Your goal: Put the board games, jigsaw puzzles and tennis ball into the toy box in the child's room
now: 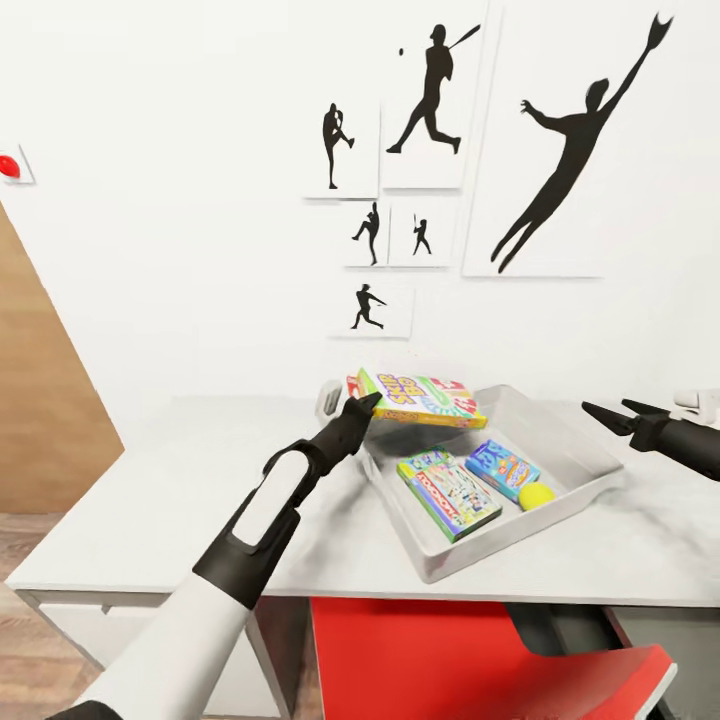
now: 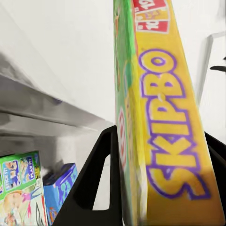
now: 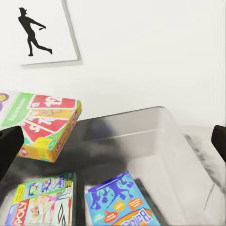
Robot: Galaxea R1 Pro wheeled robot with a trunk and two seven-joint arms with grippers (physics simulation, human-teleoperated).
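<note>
Over the back corner of the toy box, the left gripper holds the yellow-orange board game by one end, its jaws closed on the box's broad faces, as the left wrist view shows with the yellow side running up between the two dark fingers. The game hangs roughly level above the tray, clear of its floor and partly over its far rim. Inside the tray lie the green-edged board game, the smaller blue board game beside it, and the tennis ball against the blue box's near end. The toy box sits on the pale table, turned at an angle to its front edge. The right gripper hovers well apart to the right of the tray, jaws parted and holding nothing. No puzzle sheet is plainly visible; something red and white peeks from behind the held game, but it is too hidden to name. Judging by this, the step in hand is dropping the third game into the tray. The next move calls for carrying it a little further over the open floor at the back, lowering it so it does not catch the rim, then opening the jaws.
</note>
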